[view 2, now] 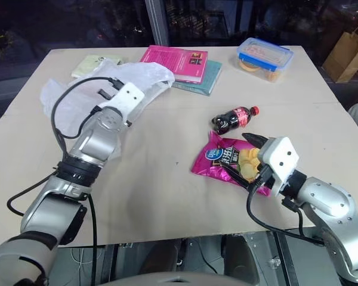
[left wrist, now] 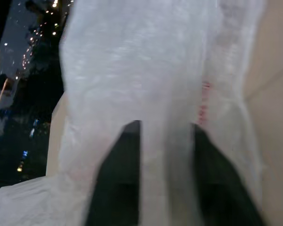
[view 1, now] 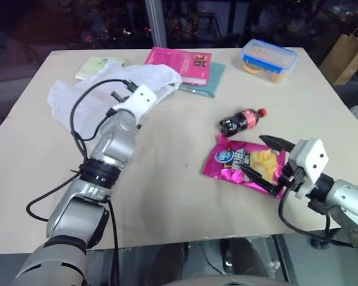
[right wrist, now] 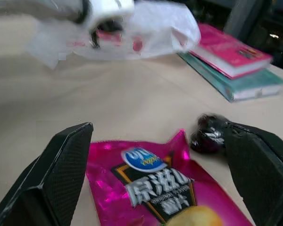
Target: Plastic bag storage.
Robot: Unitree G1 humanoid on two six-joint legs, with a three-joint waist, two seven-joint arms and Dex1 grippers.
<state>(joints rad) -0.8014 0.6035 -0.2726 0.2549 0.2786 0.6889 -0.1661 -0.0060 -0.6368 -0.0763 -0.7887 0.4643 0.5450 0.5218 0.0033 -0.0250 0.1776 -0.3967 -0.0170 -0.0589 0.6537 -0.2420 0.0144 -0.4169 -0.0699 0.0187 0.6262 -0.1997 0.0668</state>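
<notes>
1. Table [view 1: 167, 196]: pale beige top, seen from the head views.
2. Plastic bag [view 1: 95, 89]: thin, translucent white, crumpled, lying on the far left part of the table. Its far edge lies against the pink book [view 1: 179, 62]; whether it overlaps the book cannot be told.
3. Left claw [view 1: 122, 89]: reaching forward over the bag, pointing roughly level. In the left wrist view both black fingers [left wrist: 118, 174] sit in front of the white plastic, with a strip of the bag between them. Jaws closing on the plastic bag.
4. Right claw [view 1: 268, 159]: jaws spread wide, nothing gripped. It hangs at the near right of the table, pointing towards the left, over the right part of the pink chips packet [view 1: 241, 167]. In the right wrist view the packet lies between the two spread fingers [right wrist: 61, 165].
5. Cola bottle [view 1: 243, 119]: small, dark, red cap, lying on its side just beyond the chips packet.
6. Pink book rests on a teal book [view 1: 206, 83], far centre of the table, just right of the bag.
7. Pale green pad [view 1: 95, 67]: far left, beyond the bag.
8. Clear box with blue lid [view 1: 268, 58]: far right of the table.
9. Brown paper bag [view 1: 346, 56]: off the table, beyond its far right corner.
</notes>
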